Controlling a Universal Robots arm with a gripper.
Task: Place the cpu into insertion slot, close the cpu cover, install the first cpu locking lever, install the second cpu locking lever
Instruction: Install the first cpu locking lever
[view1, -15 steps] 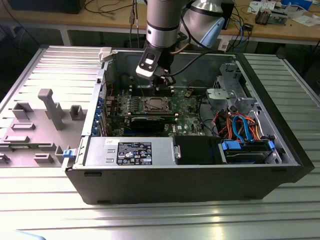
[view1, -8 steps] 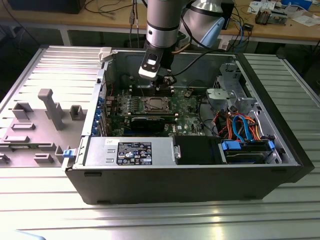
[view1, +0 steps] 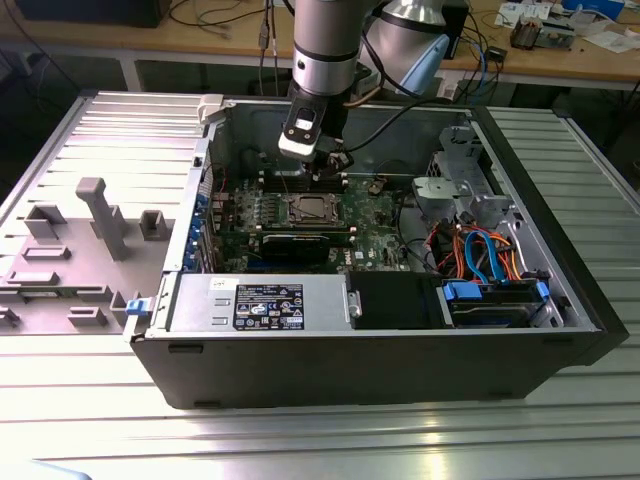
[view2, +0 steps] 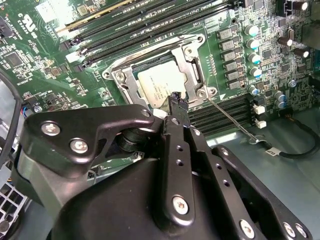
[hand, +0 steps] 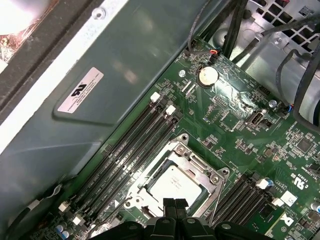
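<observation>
The cpu (view2: 159, 85) lies flat in the insertion slot (hand: 134, 194) on the green board, silver top up. The cpu cover (view2: 193, 61) is down around it, framing the chip (hand: 172, 183) through its window. A thin wire locking lever (view2: 233, 121) angles away from one socket corner over the memory slots. My gripper (hand: 175, 204) hangs just above the socket's edge, fingertips pressed together and holding nothing. In the exterior view the gripper (view1: 327, 172) sits slightly behind the socket (view1: 310, 208) inside the open computer case.
Long black memory slots (hand: 132, 145) flank the socket on two sides. The case wall (hand: 115, 75) rises close behind. A power supply (view1: 260, 303) and drive cage with blue and orange cables (view1: 480, 255) fill the case front. A grey fixture tray (view1: 90, 230) lies at the exterior view's left.
</observation>
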